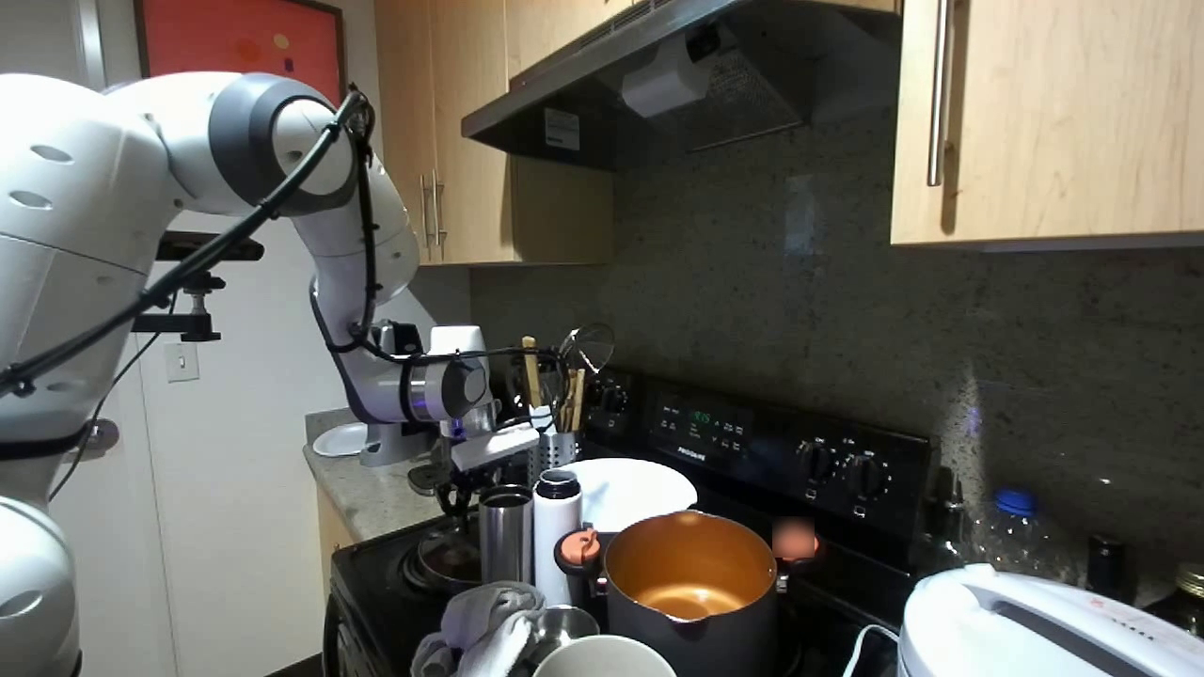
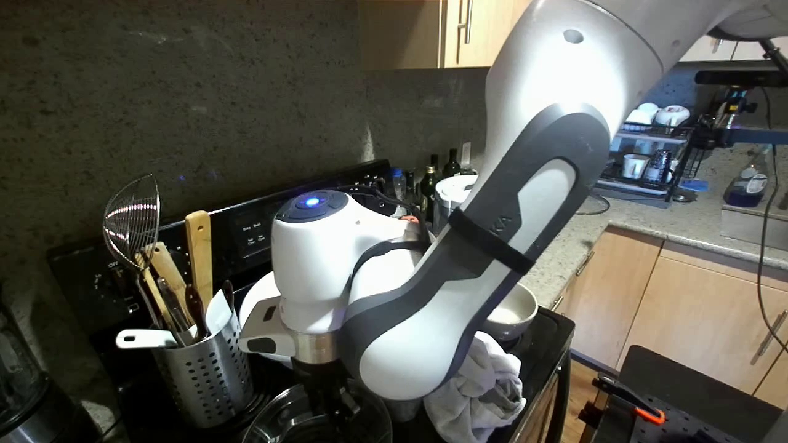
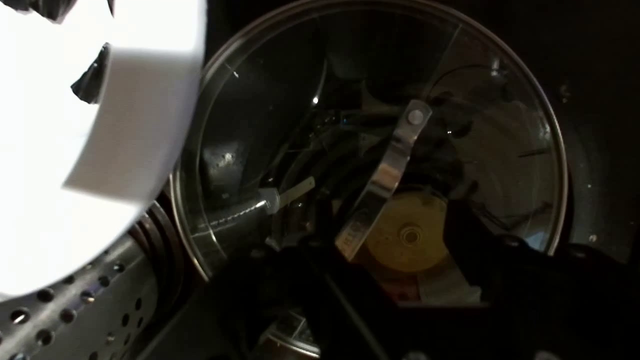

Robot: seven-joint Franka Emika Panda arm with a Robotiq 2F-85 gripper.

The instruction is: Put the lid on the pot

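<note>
Gripper point(image 3: 394, 235) over lid point(image 3: 387, 172), pot point(image 1: 691, 559) beyond tumbler point(image 1: 506, 545) and bottle point(image 1: 558, 545)

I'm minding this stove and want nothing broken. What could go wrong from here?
In the wrist view, the handle of the glass lid runs aslant between the parted jaws of the gripper, so the lid might twist or slip when gripped. In an exterior view, a steel tumbler and a white bottle stand between it and the pot; a low carry could topple them.

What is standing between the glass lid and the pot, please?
A metal cup and a white bottle stand between the glass lid and the pot, as an exterior view shows.
</note>
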